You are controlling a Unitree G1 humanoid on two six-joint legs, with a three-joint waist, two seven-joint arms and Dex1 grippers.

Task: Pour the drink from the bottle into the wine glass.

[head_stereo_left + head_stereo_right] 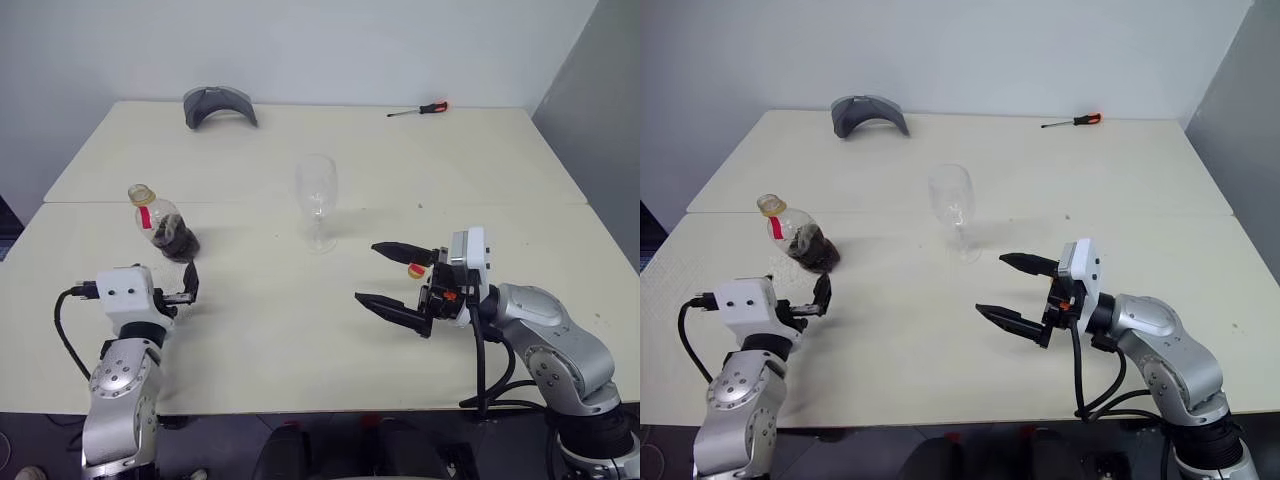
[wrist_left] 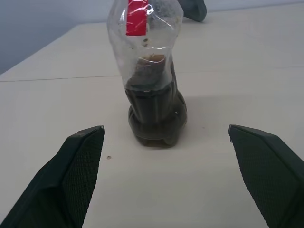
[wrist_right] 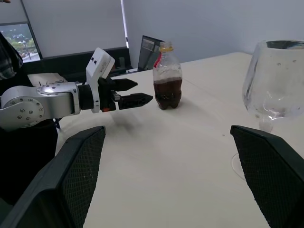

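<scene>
**Even, soft light; close fingers soft in the wrist views**

We see flat, bright indoor light over the pale table (image 1: 300, 330), no hard glare. Shadows are faint: a soft smudge lies under the left gripper (image 1: 190, 283) and another beneath the right gripper (image 1: 385, 275). The wine glass (image 1: 316, 200) throws a pale streak toward the right gripper's side. Just beyond the left gripper's fingertips (image 2: 85, 156), the bottle (image 2: 149, 85) is reasonably sharp, while the fingers themselves look slightly soft. In the right wrist view, a bright window (image 3: 14, 38) sits far beyond the fingers.
</scene>
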